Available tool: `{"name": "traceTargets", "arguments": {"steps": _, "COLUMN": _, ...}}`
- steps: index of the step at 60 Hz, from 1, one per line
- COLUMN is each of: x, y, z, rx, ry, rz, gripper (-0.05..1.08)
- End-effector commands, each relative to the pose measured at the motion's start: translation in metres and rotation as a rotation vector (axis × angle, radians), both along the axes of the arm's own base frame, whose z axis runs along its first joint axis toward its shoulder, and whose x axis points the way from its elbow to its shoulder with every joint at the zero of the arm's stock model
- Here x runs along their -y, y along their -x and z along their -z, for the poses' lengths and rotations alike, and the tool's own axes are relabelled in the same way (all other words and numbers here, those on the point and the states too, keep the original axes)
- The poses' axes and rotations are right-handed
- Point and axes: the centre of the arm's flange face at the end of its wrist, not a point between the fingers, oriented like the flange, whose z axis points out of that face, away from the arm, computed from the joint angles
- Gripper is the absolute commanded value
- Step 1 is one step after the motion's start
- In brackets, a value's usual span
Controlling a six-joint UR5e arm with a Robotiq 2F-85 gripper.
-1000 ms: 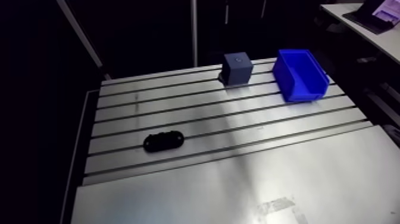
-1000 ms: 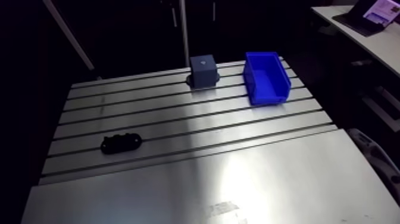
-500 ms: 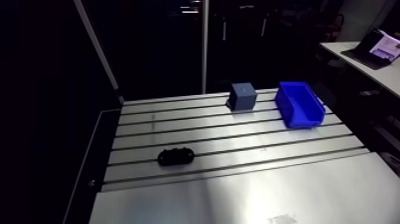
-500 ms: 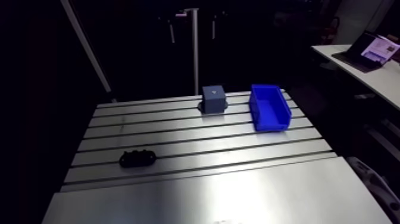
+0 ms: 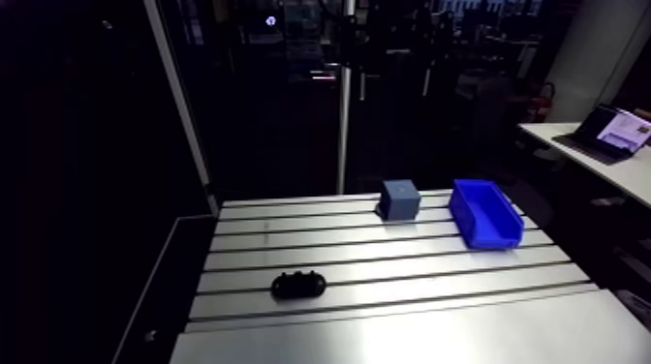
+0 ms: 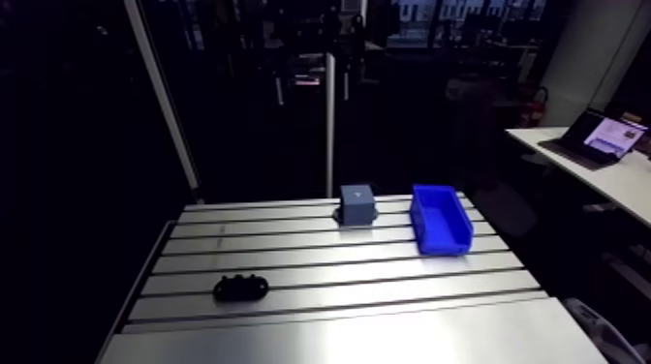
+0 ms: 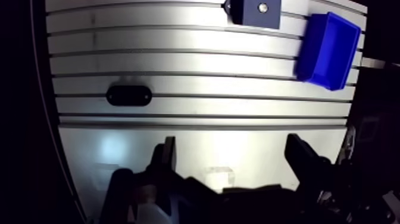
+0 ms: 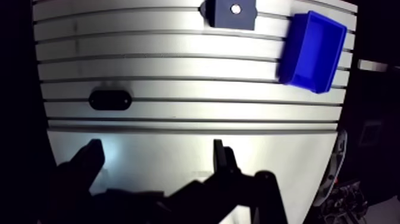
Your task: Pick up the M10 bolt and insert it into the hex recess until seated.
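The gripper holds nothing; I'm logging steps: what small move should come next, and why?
Probably keep backing away from the blue bin and grey block: the gripper is open and empty over the table, short of both, and the bolt shows seated in the top of the block.

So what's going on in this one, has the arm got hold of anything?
Nothing is being handled. The gripper is open and empty, held above the smooth near part of the table. Ahead of it, on the slotted part, sit a black oval piece, a grey-blue block and a blue bin, all apart from each other. I can make out the bolt seated in the top of the block.
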Motion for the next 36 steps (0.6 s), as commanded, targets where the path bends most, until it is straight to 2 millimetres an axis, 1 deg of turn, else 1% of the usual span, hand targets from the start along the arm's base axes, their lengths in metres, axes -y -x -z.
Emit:
{"name": "traceTargets", "arguments": {"steps": 1, "x": 0.012, "y": -0.039, "z": -0.009, "rx": -0.029, "ry": -0.008, "rz": -0.007, "gripper": 0.01}}
{"name": "traceTargets", "arguments": {"steps": 8, "x": 0.011, "y": -0.038, "z": -0.009, "rx": -0.028, "ry": -0.009, "rz": -0.005, "gripper": 0.01}}
{"name": "traceTargets", "arguments": {"steps": 15, "x": 0.011, "y": -0.035, "z": -0.017, "rx": -0.035, "ry": -0.012, "rz": -0.008, "gripper": 0.01}}
{"name": "traceTargets", "arguments": {"steps": 18, "x": 0.01, "y": -0.033, "z": -0.016, "rx": -0.03, "ry": -0.011, "rz": -0.008, "gripper": 0.01}}
{"name": "traceTargets", "arguments": {"steps": 23, "x": 0.009, "y": -0.027, "z": -0.01, "rx": -0.009, "ry": -0.009, "rz": -0.007, "gripper": 0.01}}
{"name": "traceTargets", "arguments": {"steps": 30, "x": 0.009, "y": -0.024, "z": -0.004, "rx": 0.002, "ry": -0.006, "rz": -0.007, "gripper": 0.01}}
{"name": "traceTargets", "arguments": {"steps": 36, "x": 0.009, "y": -0.021, "z": -0.002, "rx": 0.005, "ry": -0.004, "rz": -0.007, "gripper": 0.01}}
